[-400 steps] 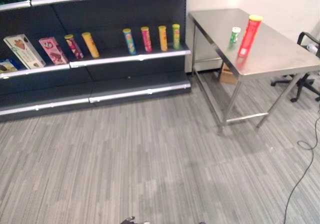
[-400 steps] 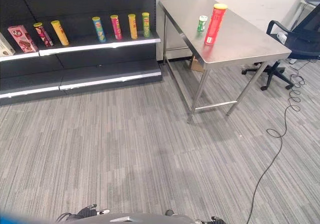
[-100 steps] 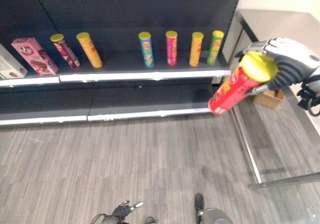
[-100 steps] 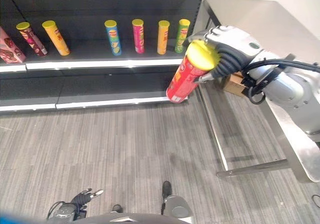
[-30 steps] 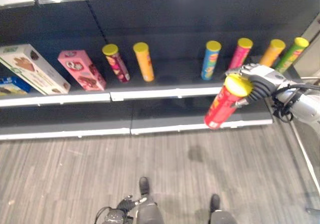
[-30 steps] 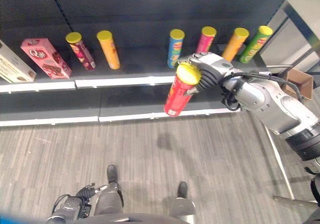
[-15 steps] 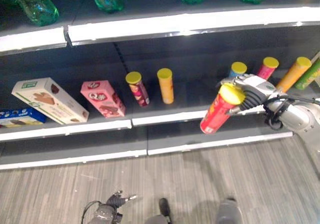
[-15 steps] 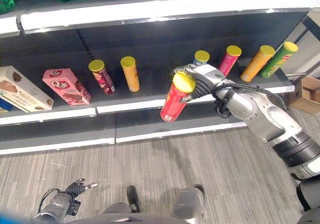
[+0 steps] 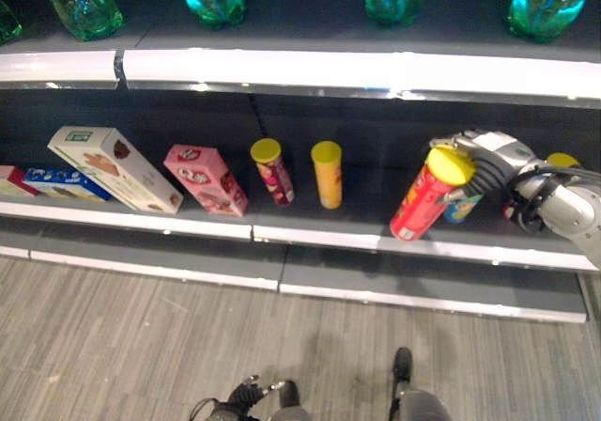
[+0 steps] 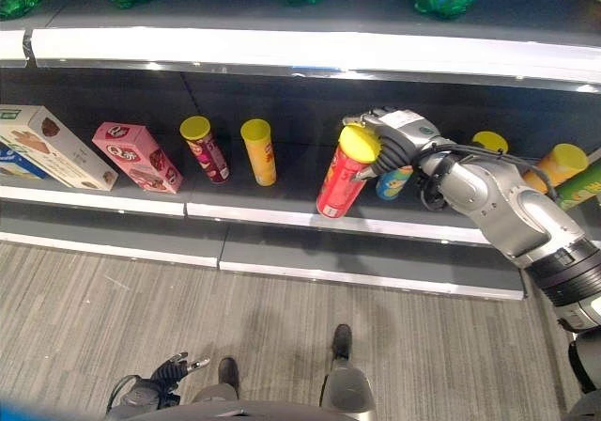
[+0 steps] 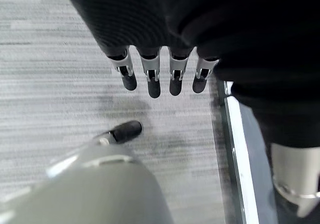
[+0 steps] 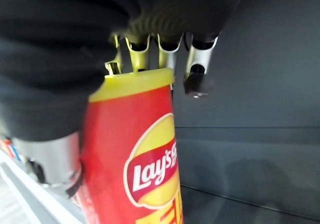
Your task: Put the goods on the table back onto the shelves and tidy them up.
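Red, with a yellow lid and a yellow patch on its side, the tall can [image 10: 343, 175] leans in my right hand [image 10: 399, 139], whose fingers curl round its top (the lid end). Its base is held above the front edge of the shelf [image 10: 282, 216], just beside a blue can [image 10: 394, 182]. My left hand [image 11: 160, 76] hangs over the floor, fingers straight and holding nothing.

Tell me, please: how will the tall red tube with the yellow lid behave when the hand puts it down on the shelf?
The tall red tube with the yellow lid looks stiff. Being tall, narrow and tilted in the right hand, it could probably tip if released so. Set down on its flat end, it would likely stand upright on the shelf.
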